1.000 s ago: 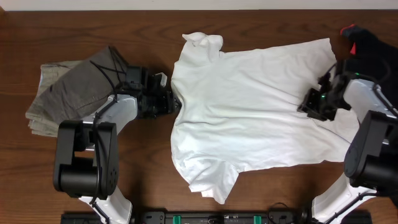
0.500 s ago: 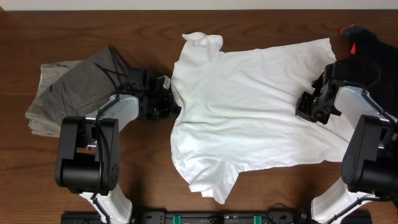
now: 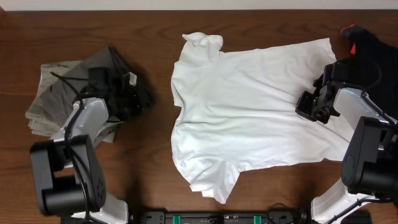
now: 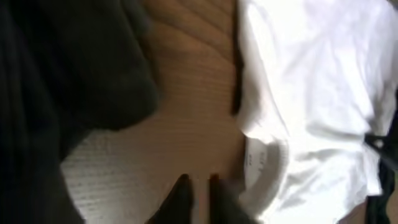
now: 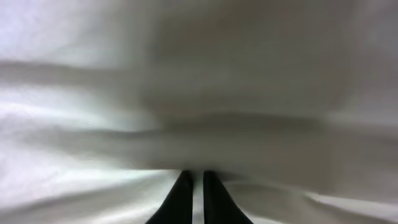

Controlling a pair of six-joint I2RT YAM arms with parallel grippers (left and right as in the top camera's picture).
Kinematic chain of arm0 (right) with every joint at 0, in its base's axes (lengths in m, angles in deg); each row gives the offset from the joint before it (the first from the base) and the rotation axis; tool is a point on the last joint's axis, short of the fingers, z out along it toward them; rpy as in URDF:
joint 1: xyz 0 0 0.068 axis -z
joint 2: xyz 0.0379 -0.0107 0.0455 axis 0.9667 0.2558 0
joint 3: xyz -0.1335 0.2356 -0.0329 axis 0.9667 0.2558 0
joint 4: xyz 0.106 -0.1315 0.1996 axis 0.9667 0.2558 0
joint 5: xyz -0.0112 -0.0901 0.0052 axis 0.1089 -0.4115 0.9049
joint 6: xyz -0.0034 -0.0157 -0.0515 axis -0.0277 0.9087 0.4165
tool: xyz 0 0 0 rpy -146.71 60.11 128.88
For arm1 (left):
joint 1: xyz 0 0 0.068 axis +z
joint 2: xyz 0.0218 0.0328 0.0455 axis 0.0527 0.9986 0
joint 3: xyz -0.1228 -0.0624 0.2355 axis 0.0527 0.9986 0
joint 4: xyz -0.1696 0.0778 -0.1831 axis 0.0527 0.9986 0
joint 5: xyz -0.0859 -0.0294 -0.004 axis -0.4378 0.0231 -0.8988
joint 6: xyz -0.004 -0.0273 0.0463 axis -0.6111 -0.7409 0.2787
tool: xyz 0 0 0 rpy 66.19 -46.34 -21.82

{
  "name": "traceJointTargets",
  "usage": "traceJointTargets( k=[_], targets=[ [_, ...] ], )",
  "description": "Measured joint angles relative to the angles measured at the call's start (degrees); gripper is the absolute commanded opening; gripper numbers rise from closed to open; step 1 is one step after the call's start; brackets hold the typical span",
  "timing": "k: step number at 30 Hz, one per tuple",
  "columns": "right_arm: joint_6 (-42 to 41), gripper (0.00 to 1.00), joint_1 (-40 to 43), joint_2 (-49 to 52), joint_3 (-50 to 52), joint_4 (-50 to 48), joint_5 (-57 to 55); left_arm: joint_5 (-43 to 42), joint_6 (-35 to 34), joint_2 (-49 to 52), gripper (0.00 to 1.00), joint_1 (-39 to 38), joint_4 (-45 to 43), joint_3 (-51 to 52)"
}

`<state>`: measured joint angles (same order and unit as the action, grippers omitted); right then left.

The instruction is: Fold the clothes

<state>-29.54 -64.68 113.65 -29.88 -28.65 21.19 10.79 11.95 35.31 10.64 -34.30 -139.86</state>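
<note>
At the shirt's hem side, the right gripper (image 3: 306, 106) is pinching the white T-shirt (image 3: 249, 112) between narrow jaws, seemingly starting a fold. The left gripper (image 4: 198, 186), nearly closed and empty, is hovering beside the trousers (image 3: 50, 93). The next move is likely calling for it to grasp the collar edge.

A big brown wooden table (image 3: 149, 155) has a pale strip (image 3: 186, 4) along the far side and a black bar (image 3: 205, 218) with green bits (image 3: 177, 219) near me.

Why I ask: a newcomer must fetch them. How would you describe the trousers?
On the wooden table, left of the spread white T-shirt, lie the trousers in a rumpled pile. They are the only grey-khaki garment, neither white nor black.
</note>
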Motion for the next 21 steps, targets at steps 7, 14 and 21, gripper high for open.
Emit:
traceJointTargets(
  k=[7, 14, 21],
  targets=[
    [-0.1, 0.11, 0.0, 0.0, 0.0, -0.7, -0.2, -0.3, 1.6, 0.0, 0.59, -6.9, -2.0, 0.0],
    [-0.1, 0.1, -0.2, 0.0, 0.0, -0.7, -0.4, 3.1, 1.7, 0.0, 0.61, -13.1, -5.6, 0.0],
    [-0.1, 0.1, -0.2, 0.0, 0.2, -0.8, -0.4, 8.5, 1.7, 0.1, 0.57, -14.1, -8.8, 0.0]
  ],
)
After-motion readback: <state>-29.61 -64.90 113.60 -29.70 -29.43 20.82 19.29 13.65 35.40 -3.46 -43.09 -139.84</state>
